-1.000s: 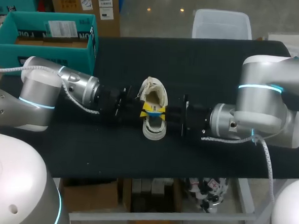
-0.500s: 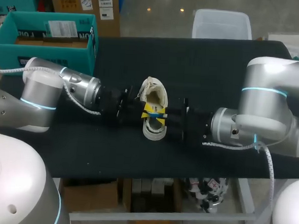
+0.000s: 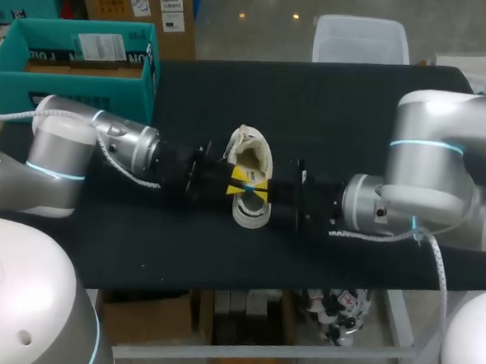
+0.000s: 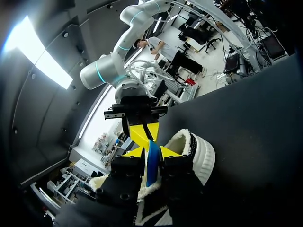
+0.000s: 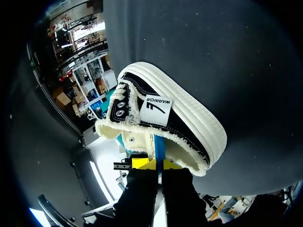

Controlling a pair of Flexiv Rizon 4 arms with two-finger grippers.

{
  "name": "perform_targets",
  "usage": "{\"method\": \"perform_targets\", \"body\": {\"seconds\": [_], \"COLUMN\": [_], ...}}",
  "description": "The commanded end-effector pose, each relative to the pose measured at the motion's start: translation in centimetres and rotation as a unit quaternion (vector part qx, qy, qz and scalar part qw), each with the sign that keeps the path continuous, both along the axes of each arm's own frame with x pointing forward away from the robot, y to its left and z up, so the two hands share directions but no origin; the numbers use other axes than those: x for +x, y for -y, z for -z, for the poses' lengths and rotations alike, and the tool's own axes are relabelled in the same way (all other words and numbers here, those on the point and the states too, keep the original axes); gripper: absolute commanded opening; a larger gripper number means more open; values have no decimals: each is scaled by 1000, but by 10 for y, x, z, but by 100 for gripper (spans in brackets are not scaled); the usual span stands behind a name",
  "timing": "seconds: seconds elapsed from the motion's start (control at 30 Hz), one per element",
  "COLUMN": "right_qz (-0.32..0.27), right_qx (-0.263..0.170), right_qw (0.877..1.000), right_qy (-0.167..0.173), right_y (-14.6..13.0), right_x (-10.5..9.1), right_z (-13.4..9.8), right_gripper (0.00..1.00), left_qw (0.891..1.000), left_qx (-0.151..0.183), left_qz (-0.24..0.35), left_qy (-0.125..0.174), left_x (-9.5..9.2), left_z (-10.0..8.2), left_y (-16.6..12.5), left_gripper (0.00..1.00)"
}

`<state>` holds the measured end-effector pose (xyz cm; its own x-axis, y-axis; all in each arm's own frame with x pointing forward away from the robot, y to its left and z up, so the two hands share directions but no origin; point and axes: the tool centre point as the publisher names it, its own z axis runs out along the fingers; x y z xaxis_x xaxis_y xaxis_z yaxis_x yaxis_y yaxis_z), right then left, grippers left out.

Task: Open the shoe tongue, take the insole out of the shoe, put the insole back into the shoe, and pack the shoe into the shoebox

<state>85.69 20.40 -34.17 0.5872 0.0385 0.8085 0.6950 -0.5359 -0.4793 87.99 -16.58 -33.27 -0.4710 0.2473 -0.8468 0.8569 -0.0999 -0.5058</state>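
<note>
The shoe (image 3: 250,149) stands in the middle of the black table (image 3: 355,98), with its cream, fleecy opening toward the far side and its white heel toward the near edge. My left arm comes in from the left and my right arm from the right, and the two grippers meet over the middle of the shoe, very close to each other. The left gripper (image 4: 151,153) has its yellow tips pressed from two sides on the thin blue insole (image 4: 152,165), which stands on its edge between them, above the fleece lining. In the left wrist view the right gripper's yellow tips are just ahead and touch the same blue strip at its far end. In the right wrist view the right gripper (image 5: 156,164) also pinches the insole between its fingers, and beyond it the side of the shoe shows a black upper with a white label, metal eyelets and a thick white sole. The teal shoebox (image 3: 35,80) stands open at the far left corner of the table, well apart from the shoe.
</note>
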Motion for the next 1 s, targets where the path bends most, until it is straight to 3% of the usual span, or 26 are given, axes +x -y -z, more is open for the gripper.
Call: {"method": "perform_targets", "body": {"seconds": [0.03, 0.57, 0.77, 0.83, 0.93, 0.97, 1.0], "right_qz": [-1, 1, 0, 0, -1, -2, -2], "right_qx": [-1, -49, -64, -69, -81, -86, -92], "right_qw": [1000, 998, 997, 997, 996, 995, 995], "right_qy": [-3, -37, -43, -43, -45, -46, -48], "right_y": [-2, -5, -6, -6, -5, -5, -4], "right_x": [3, 17, 16, 14, 11, 10, 9], "right_z": [2, 12, 14, 14, 13, 13, 13], "right_gripper": [0, 0, 0, 0, 0, 0, 0], "left_qw": [1000, 999, 999, 999, 999, 999, 999], "left_qx": [1, 31, 34, 33, 36, 38, 44], "left_qz": [2, -12, -7, -4, 1, 2, 3], "left_qy": [2, -18, -19, -19, -12, -9, -4], "left_x": [-5, 13, 7, 4, -2, -4, -6], "left_z": [-2, 18, 10, 4, -7, -12, -16], "left_y": [-1, 5, 2, 0, -5, -7, -9], "left_gripper": [0, 0, 0, 43, 91, 100, 100]}}
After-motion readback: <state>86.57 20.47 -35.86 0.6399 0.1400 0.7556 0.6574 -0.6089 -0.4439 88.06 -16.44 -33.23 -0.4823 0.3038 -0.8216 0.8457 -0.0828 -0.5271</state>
